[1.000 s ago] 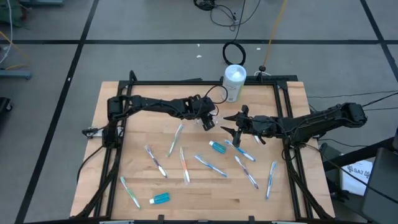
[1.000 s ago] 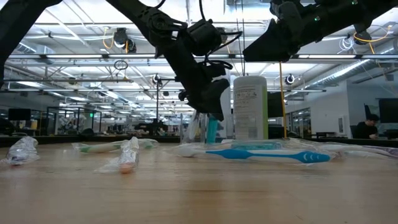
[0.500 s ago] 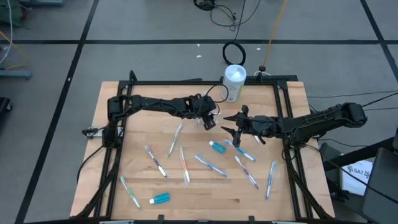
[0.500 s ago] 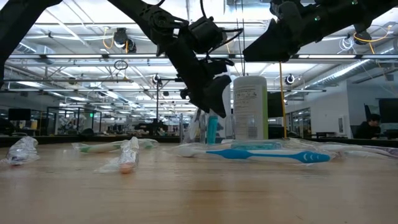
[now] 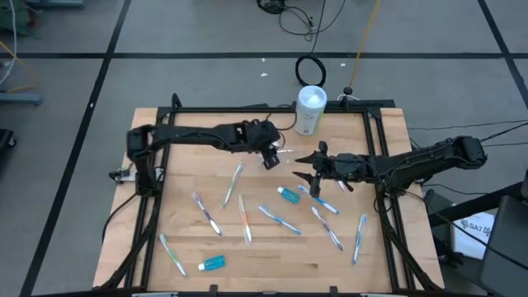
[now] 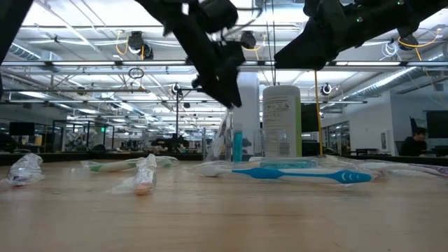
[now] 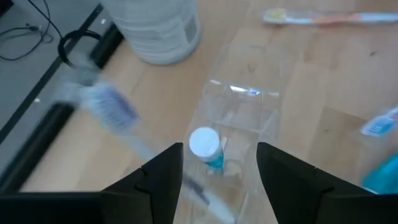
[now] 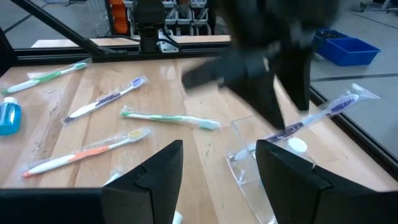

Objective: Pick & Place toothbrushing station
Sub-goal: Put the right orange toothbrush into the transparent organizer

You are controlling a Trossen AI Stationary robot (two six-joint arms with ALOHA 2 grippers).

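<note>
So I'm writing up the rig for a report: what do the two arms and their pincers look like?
Both arms are black, slim and jointed, with black cables along them. The left pincer and right pincer each end in two dark fingers with flat, angular, tapering faces. No markings show.

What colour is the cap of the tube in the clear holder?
White cap, on a blue tube; left wrist view.

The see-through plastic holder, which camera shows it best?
The left wrist view: the stiff clear plastic holder fills the middle, a white-capped blue tube inside. The right wrist view shows it partly; in the low view it's behind things; the high view barely shows it.
</note>
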